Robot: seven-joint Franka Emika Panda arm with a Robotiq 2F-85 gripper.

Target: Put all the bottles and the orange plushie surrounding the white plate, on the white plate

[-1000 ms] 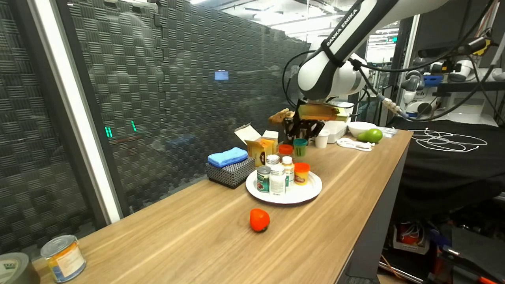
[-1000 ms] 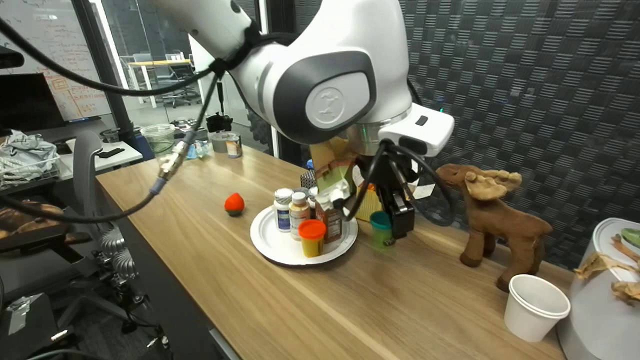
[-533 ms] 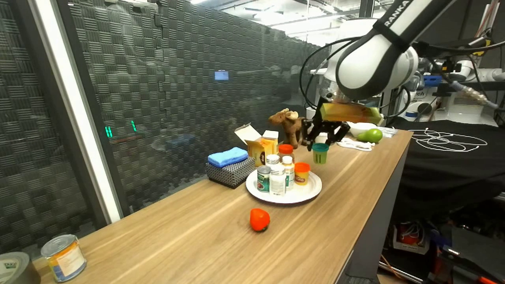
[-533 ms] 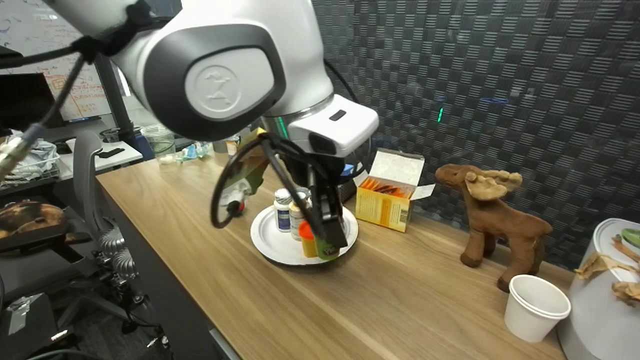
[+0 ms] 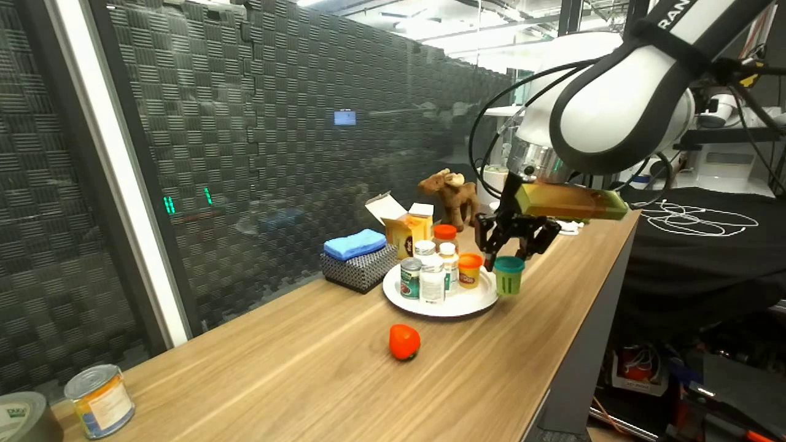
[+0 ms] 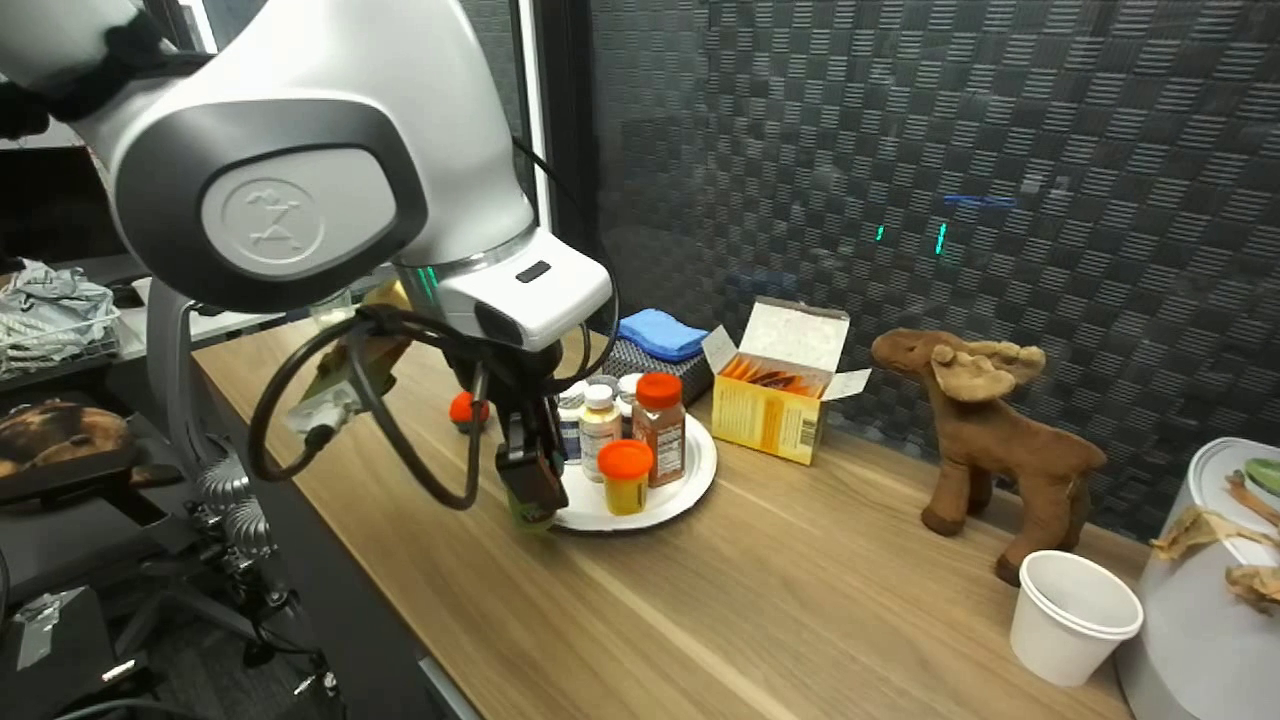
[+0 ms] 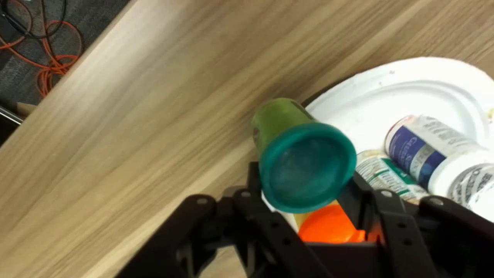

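My gripper is shut on a green tub with a teal lid. It holds the tub tilted, just outside the rim of the white plate; whether the tub's base touches the table I cannot tell. On the plate stand several bottles: a white bottle, a white-capped bottle and an amber bottle with a red cap. An orange-lidded yellow tub and a small green can share the plate. The orange plushie, a red-orange lump with a dark underside, lies on bare table apart from the plate.
Behind the plate are an open yellow box and a blue cloth on a dark block. A brown plush moose and white cups stand farther along. A tin can and tape roll sit at the table's end.
The held green tub has swung round the plate, from near the yellow box to the side by the table's open edge. The arm moved with it; the things on the plate stayed put.
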